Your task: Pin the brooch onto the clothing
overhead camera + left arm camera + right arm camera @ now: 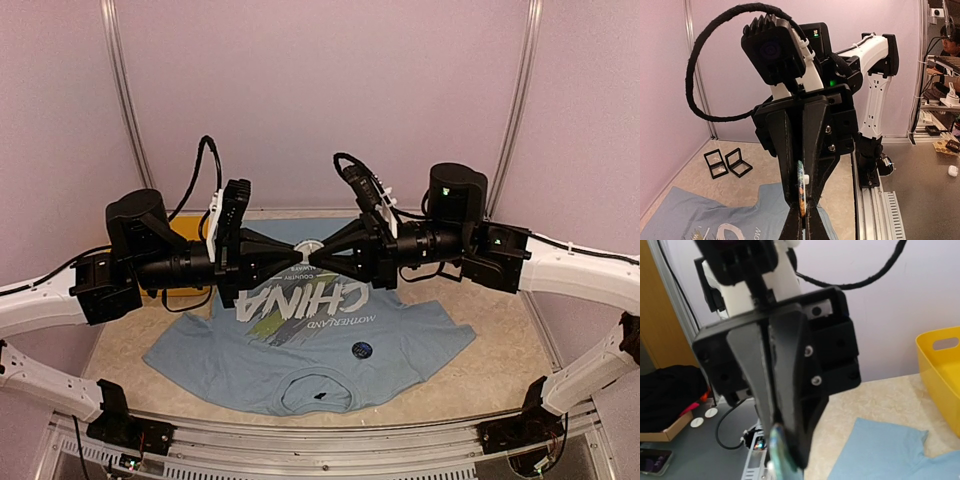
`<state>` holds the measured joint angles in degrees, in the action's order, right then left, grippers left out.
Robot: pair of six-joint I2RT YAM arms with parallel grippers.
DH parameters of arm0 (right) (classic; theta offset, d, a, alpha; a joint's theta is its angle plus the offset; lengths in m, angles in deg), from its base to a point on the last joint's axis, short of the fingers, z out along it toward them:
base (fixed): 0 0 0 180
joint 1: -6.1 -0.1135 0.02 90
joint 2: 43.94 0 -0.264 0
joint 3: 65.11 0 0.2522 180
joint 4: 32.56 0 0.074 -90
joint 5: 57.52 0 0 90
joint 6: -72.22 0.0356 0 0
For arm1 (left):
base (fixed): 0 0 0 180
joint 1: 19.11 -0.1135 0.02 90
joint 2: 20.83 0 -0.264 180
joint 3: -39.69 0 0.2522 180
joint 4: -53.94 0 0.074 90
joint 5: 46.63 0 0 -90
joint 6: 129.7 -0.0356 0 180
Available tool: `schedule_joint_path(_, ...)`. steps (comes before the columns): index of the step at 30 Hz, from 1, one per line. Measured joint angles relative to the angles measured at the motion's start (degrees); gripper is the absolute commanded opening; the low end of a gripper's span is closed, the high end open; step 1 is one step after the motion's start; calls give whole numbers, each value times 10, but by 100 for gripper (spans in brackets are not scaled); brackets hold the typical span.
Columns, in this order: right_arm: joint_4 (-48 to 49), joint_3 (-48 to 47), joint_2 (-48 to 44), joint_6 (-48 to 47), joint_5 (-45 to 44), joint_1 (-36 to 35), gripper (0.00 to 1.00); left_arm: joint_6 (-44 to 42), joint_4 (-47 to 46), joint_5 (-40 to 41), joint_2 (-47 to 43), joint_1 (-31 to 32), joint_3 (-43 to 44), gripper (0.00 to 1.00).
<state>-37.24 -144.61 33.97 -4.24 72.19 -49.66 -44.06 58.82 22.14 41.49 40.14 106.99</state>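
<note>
The light blue T-shirt [420,340] with white "CHINA" lettering lies flat on the table, collar toward the arms. It also shows in the left wrist view [690,215] and the right wrist view [880,450]. The brooch [309,246], a small round disc, hangs in the air above the lettering. My left gripper [299,251] and right gripper [319,251] meet tip to tip and both pinch it. In the left wrist view the colourful brooch [801,192] stands edge-on, with a white nub on its back, between the black fingers [790,150]. In the right wrist view the brooch [776,450] is blurred.
A dark blue round disc [362,350] lies on the shirt's chest below the lettering. A small dark item [320,397] sits in the collar. A yellow bin [940,375] stands at the back left of the table. Two open black frames [727,162] lie on the table's right side.
</note>
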Motion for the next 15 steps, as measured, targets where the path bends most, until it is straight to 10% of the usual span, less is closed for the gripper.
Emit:
schedule_joint_path(9,-58,-38,17,19,-7,1,16,-33,42,11,0,0,16,0)
schedule_joint_path(15,-59,-33,19,-12,19,3,44,-45,52,16,-4,12,14,0)
